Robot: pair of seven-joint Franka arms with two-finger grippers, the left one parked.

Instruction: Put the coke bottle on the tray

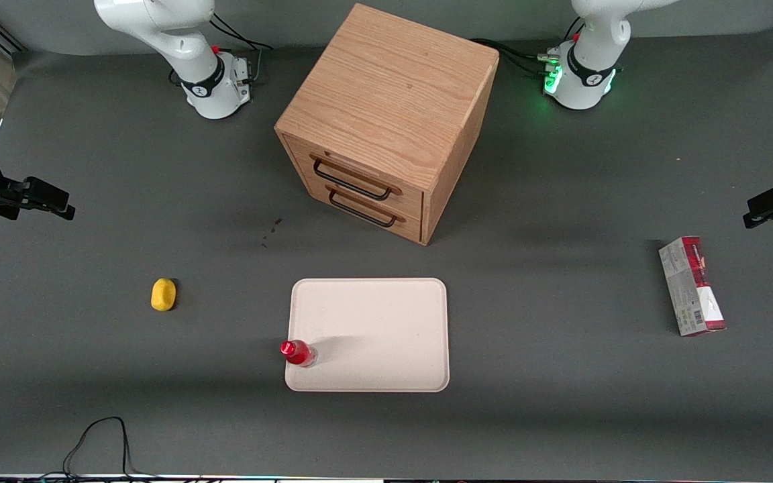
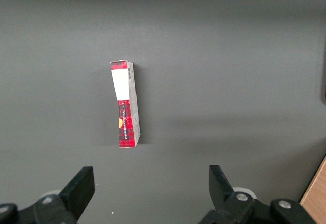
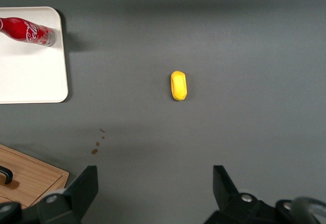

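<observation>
— Where did we find the coke bottle [image 1: 298, 353]?

— It stood upright on the tray [image 1: 386, 322], just inside the rim at the corner nearest the front camera on the working arm's side. In the front view it sat at about eight o'clock from the tray's middle. In the right wrist view we read white script on its red label [image 3: 26, 31].

— And the gripper [image 1: 58, 204]?

— We saw it up off the counter [image 1: 561, 402] at the working arm's end, well apart from the bottle. Its jaws were spread wide and held nothing.

— What else did we note?

— A yellow lemon-shaped thing [image 1: 164, 294] lay on the counter at about nine o'clock from the tray. The wooden drawer cabinet [image 1: 386, 121] stood at twelve o'clock from the tray, two dark handles on its front. A red-and-grey carton [image 1: 692, 286] stood on its long narrow side toward the parked arm's end.
</observation>
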